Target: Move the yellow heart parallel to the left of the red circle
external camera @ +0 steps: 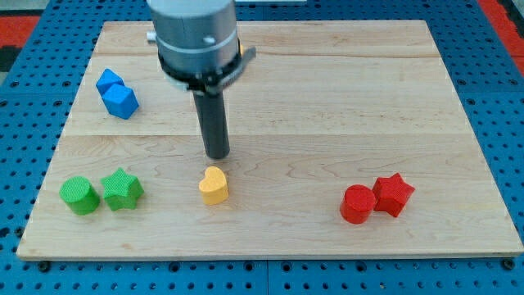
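Camera view: tip (217, 155) above yellow heart (214, 186)

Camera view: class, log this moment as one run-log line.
my tip: just above yellow heart, apart | red circle: far right, touching red star | heart not yet beside circle

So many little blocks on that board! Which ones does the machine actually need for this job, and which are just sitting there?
Needed:
- yellow heart, the block to be moved
- red circle, its target neighbour
- my tip, just above the heart toward the view's top

Just lying about:
- red star
- green circle
- green star
- two blue blocks
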You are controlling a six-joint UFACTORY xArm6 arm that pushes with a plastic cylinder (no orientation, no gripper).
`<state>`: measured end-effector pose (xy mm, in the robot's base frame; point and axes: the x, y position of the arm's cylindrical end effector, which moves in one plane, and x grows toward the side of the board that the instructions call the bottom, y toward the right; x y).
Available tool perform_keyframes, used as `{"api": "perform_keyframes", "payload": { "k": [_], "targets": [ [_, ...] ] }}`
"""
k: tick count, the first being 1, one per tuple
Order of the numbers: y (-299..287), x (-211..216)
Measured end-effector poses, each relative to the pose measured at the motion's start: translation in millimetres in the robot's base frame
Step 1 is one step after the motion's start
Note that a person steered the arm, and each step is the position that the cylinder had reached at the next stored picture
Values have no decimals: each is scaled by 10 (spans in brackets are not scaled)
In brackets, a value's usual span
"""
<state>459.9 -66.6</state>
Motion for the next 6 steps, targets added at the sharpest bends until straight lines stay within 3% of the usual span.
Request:
{"api": "perform_keyframes", "payload": {
  "k": [2,3,4,5,6],
  "targets": [
    [50,896],
    [-368,941],
    [-698,1375],
    [-342,1570],
    [144,1441]
  ]
}}
